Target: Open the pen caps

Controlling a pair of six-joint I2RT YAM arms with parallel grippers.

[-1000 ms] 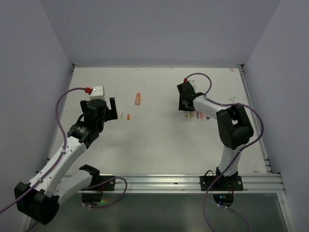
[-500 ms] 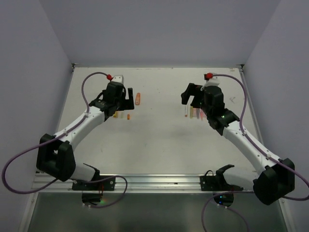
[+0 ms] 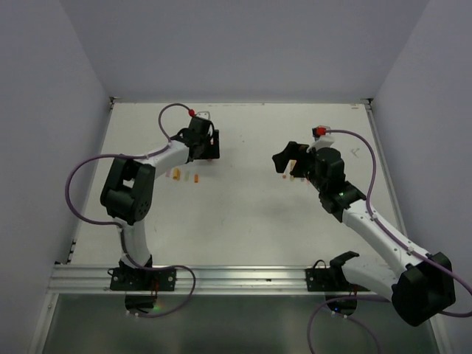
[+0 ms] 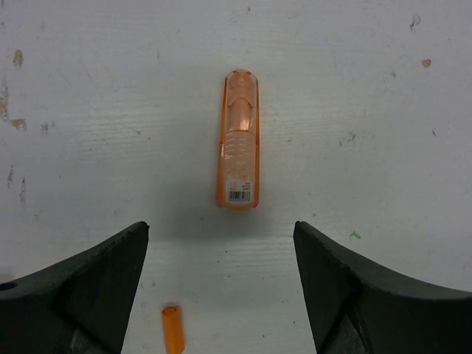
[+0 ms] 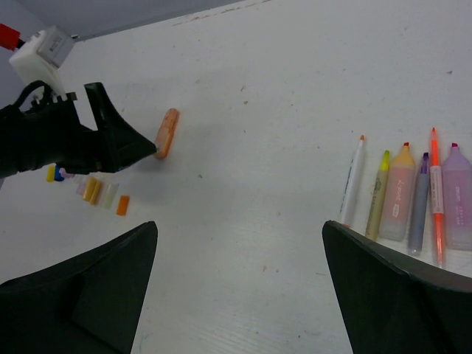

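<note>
Loose caps (image 3: 184, 175) are lying left of centre. Just right of them the left gripper (image 4: 221, 240) is hovering, jaws apart, straddling the seemingly capped orange highlighter (image 4: 237, 140); next it needs to descend and clamp. The right gripper (image 5: 236, 243) is hanging wide and empty beside the pens (image 5: 402, 195). Only the left wrist view is showing the highlighter's barcode; only the right wrist view is showing the bare tips.

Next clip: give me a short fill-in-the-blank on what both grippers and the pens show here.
1. The left gripper hovers with ___ jaws over the translucent orange highlighter.
2. The small cylindrical plastic cap showing in the left wrist view is ___.
3. The right gripper holds ___.
4. The row of uncapped pens lies near the ___ gripper.
Missing: open; orange; nothing; right.
</note>
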